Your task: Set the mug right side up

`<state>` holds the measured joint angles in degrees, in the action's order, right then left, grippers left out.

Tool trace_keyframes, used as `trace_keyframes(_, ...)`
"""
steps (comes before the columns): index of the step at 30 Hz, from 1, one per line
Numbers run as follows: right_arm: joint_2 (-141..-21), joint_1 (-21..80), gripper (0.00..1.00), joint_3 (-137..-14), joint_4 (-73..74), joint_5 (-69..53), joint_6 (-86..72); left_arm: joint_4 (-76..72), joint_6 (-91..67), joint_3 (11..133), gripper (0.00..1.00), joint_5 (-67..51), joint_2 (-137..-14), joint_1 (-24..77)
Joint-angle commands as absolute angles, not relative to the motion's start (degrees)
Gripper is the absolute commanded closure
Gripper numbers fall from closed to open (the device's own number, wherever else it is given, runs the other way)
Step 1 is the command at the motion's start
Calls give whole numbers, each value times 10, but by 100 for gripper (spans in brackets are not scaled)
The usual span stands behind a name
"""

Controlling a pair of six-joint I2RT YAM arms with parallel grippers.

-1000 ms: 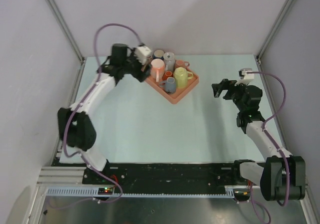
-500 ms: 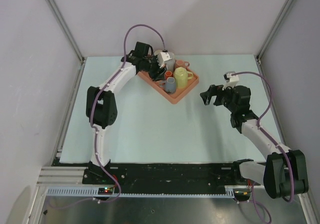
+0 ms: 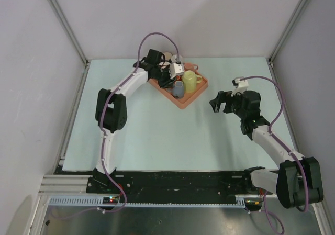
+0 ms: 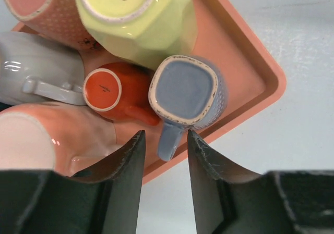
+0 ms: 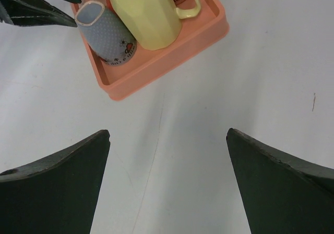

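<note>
- My left gripper [image 4: 164, 143] has swung in over the tray [image 4: 263, 80].
- It is partly open, hanging above the upside-down blue mug [image 4: 183, 89] in the tray.
- Next I think I must go lower and pinch the handle [image 4: 171, 132].
- My right gripper [image 5: 168, 135] is wide open, holding nothing.

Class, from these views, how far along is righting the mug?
Done: nothing; the blue mug sits base-up in the tray. In hand: the partly open left gripper hovers astride its handle. Left: grip, lift, flip, set down.
</note>
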<state>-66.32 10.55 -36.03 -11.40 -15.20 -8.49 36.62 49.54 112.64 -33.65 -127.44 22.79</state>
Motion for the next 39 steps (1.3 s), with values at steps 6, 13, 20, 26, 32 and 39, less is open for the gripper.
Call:
trace_keyframes(6, -638, 111, 0, -386, -93, -124, -59, 381, 566, 1127, 62, -282, -1293, 255)
trace_keyframes(13, -634, 111, 0, -386, -86, -113, -53, 403, 580, 1116, 67, -280, -1287, 266)
trace_keyframes(20, -622, 111, 0, -386, -94, -108, -42, 411, 594, 1119, 71, -239, -1296, 273)
trace_keyframes(26, -611, 110, 0, -394, -76, -100, -37, 412, 575, 1135, 98, -243, -1296, 275)
trace_keyframes(32, -590, 110, 0, -401, -54, -86, -52, 411, 436, 1175, 100, -253, -1275, 274)
trace_keyframes(39, -617, 133, 0, -432, -63, -143, -167, 411, 228, 1249, 100, -241, -1252, 273)
